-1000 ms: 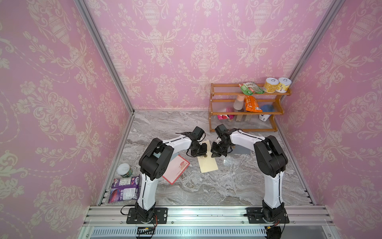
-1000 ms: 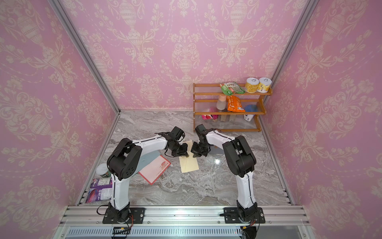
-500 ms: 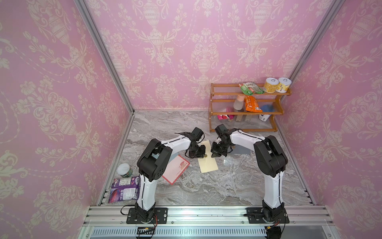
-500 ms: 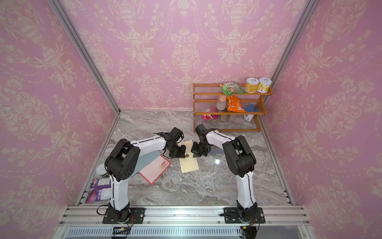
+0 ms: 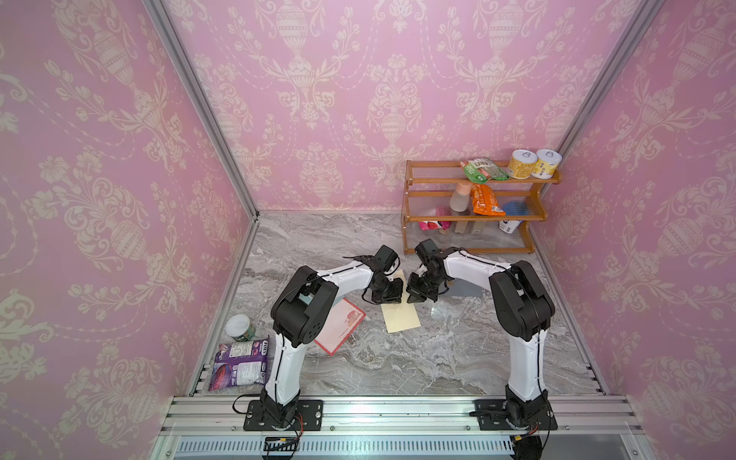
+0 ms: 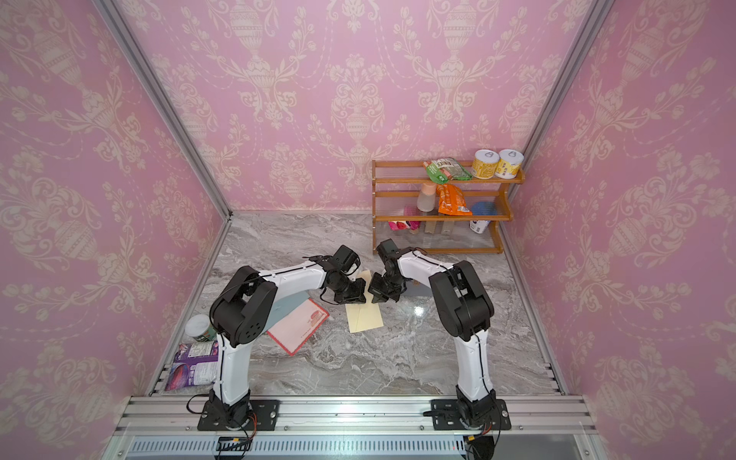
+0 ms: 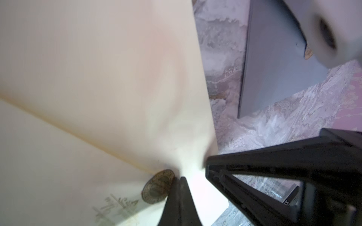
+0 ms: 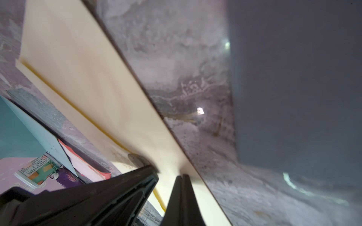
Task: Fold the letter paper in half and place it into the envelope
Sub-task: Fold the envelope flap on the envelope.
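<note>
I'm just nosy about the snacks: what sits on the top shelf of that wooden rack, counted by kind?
Yellow cans: 2
Green packet: 1
Total: 3

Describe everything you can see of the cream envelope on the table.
The envelope is a cream paper rectangle lying on the marble table between the two arms, its length running away from the robot. Its near part rests flat; the flap lies closed along its length. A round bronze seal sits by the flap's fold, with faint script beside it. The left gripper and the right gripper are each shut near the envelope's middle.
</note>
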Controlling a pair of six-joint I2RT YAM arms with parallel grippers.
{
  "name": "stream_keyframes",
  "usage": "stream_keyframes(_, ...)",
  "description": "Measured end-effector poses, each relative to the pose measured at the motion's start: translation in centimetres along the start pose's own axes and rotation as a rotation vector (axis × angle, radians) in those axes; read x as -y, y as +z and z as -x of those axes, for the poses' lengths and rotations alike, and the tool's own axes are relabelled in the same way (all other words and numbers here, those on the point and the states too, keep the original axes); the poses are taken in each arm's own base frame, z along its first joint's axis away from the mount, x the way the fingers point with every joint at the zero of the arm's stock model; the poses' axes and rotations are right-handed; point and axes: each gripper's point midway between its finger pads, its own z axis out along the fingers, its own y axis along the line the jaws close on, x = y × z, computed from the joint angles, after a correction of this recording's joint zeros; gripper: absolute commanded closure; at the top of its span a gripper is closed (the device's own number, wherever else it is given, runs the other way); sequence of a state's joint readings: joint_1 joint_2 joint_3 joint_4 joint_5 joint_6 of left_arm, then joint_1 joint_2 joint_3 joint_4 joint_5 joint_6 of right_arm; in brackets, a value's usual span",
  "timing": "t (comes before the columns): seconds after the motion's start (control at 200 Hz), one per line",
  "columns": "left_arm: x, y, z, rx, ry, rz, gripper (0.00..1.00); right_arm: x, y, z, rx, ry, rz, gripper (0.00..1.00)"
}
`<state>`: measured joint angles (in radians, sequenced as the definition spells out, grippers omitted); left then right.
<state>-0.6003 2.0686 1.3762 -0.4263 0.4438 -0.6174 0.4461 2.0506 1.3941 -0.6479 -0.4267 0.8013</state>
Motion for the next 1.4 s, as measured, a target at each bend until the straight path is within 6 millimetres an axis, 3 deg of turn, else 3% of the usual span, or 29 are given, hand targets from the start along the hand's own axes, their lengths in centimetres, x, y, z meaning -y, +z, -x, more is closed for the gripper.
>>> stream_keyframes(0.28,-2.9,-1.8,0.8,0.004,-0.001,0.033,1.00,-0.2,0.1,0.0,-0.008,-0.001,0.011,1.00)
stream_keyframes(0.455,-2.5,-1.6,0.3,-0.005,0.026,0.051,1.00,-0.3,0.1,0.0,-0.011,0.006,0.008,1.00)
stream_keyframes(0.725,0.9,0.4,-0.4,-0.025,0.056,0.013,1.00,-0.2,0.1,0.0,-0.017,0.014,0.005,1.00)
stream_keyframes(0.965,0.4,0.2,-0.2,-0.020,0.040,-0.007,1.00,-0.2,0.1,0.0,-0.016,0.014,0.004,1.00)
stream_keyframes(1.21,-2.8,-1.7,1.1,0.004,-0.031,0.009,1.00,-0.3,0.1,0.0,-0.015,0.012,0.006,1.00)
stream_keyframes(1.395,-2.1,-1.3,1.0,0.005,-0.014,0.023,1.00,-0.3,0.1,0.0,-0.015,0.012,0.006,1.00)
